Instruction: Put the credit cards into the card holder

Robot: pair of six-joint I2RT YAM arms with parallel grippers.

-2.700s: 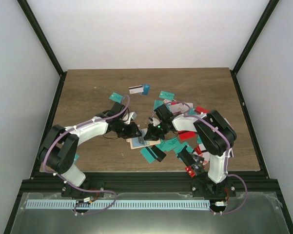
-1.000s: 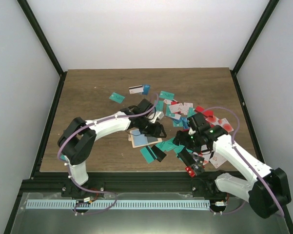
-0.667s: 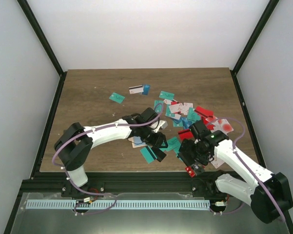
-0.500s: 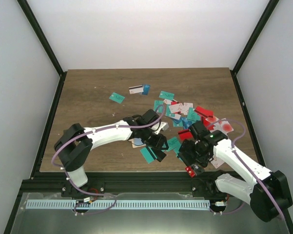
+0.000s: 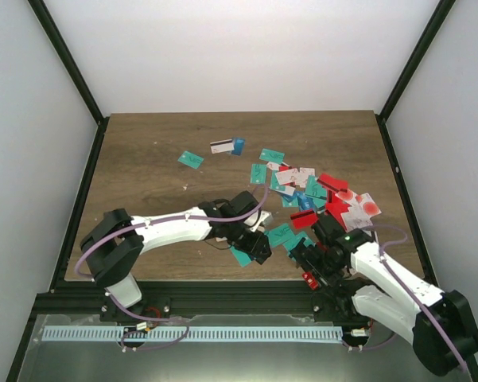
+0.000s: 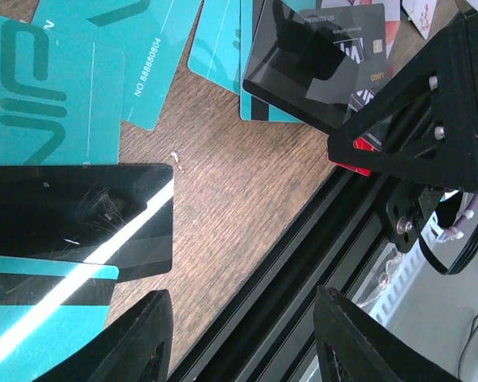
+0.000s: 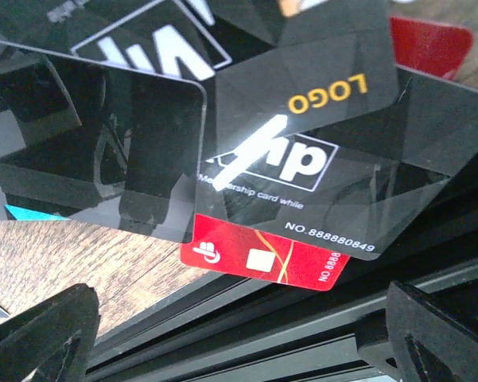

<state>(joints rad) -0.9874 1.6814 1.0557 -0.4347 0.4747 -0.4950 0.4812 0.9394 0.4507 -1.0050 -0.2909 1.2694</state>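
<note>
R pincer (image 7: 239, 293) wide open, empty, over glossy black plastic credit card (image 7: 302, 159): thin, stiff, slick; prob. nip a free edge. L pincer (image 6: 239, 298) half-open, empty.

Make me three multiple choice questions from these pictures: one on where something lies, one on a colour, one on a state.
1. Where does the red card in the right wrist view lie?
A. on top of every other card
B. partly under a black card, at the table's near edge
C. alone, touching no other card

2. What colour is the word LOGO on that black card?
A. white
B. teal
C. gold

3. How is the right end effector?
A. open, holding nothing
B. shut on the red card
C. shut on a teal card

Answers: B, the black card covers its upper edge; C, the letters are gold; A, its fingers stand wide apart with nothing between them.
</note>
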